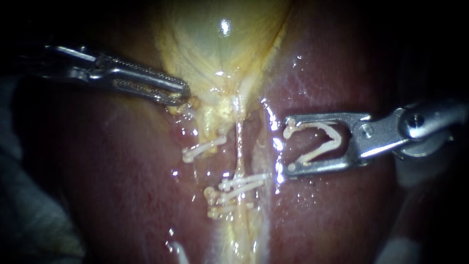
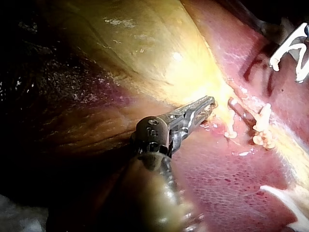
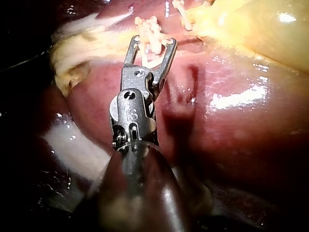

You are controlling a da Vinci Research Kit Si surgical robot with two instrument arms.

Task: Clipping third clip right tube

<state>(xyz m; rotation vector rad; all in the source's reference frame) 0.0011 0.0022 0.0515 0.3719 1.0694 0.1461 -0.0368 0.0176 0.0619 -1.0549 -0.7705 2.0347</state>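
Field: dark surround, grey cloth (image 1: 29, 220) at the lower left edge. Liver (image 1: 122, 195) is wet, smooth and dark red.

- Cluster of white ribbed clips (image 1: 234, 190) sits across the pale, glistening right tube (image 1: 239, 146). A single clip (image 1: 202, 149) sits apart, to the left.
- Right instrument (image 1: 289, 146): flat steel tool, jaws spread wide. An open clip (image 1: 336, 138), V-shaped and white, is seated between them and touches both. It lies just beside the right tube, over liver, not around it.
- Left instrument (image 1: 181, 93): slim serrated tool, jaws together. The tip rests against the yellow fibrous fringe; a bit of yellow tissue is visibly pinched.
- Gallbladder (image 1: 220, 44): farthest back, greenish, taut and shiny.
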